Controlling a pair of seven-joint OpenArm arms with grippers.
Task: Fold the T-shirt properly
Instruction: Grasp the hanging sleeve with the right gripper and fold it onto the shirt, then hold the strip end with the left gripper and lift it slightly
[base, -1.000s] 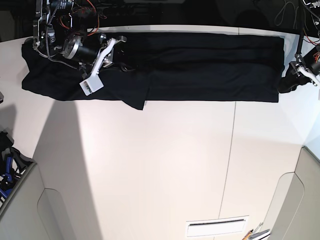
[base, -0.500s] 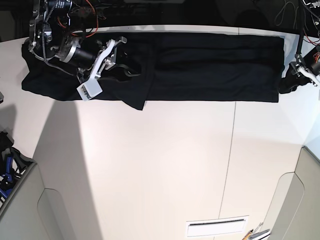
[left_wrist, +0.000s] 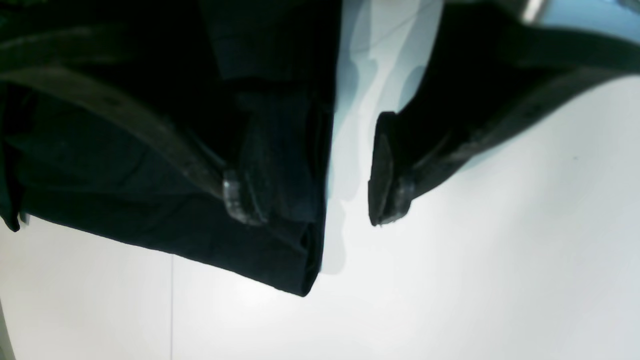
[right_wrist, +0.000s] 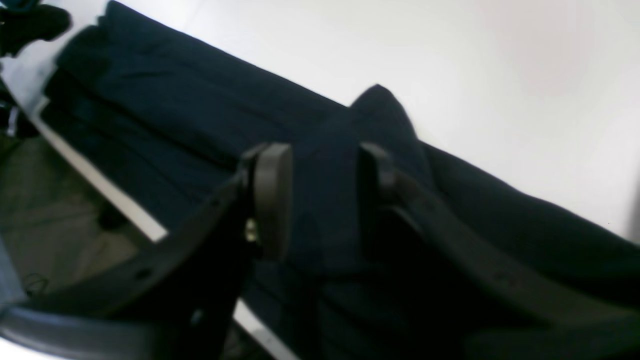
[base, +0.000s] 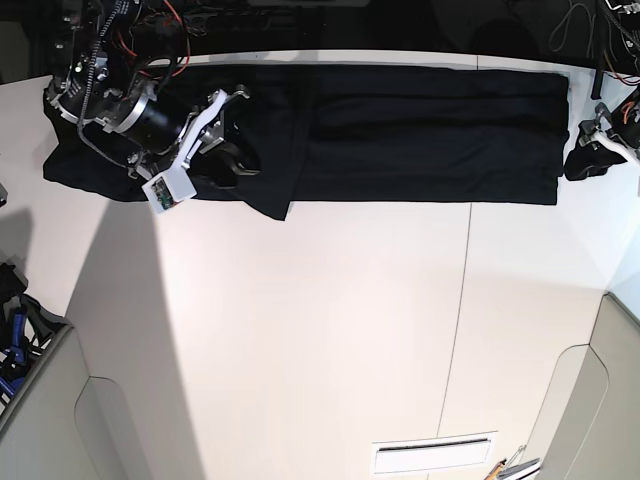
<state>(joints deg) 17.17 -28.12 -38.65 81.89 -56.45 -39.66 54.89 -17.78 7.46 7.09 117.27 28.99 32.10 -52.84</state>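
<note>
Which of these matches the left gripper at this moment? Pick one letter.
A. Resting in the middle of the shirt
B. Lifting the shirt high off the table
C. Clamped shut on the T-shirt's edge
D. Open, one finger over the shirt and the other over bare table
D: in the left wrist view the left gripper stands open at the T-shirt edge, its other finger over the white table.

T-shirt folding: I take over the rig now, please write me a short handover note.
Left gripper: open, empty, at the shirt's end edge, one finger over the cloth, one over bare table.
Right gripper: open, fingers well above the cloth near the other end; no firm grip visible.
T-shirt: lies as a long band along the table's far edge.
Done: lengthwise folds.
Left: fold the band crosswise.
</note>
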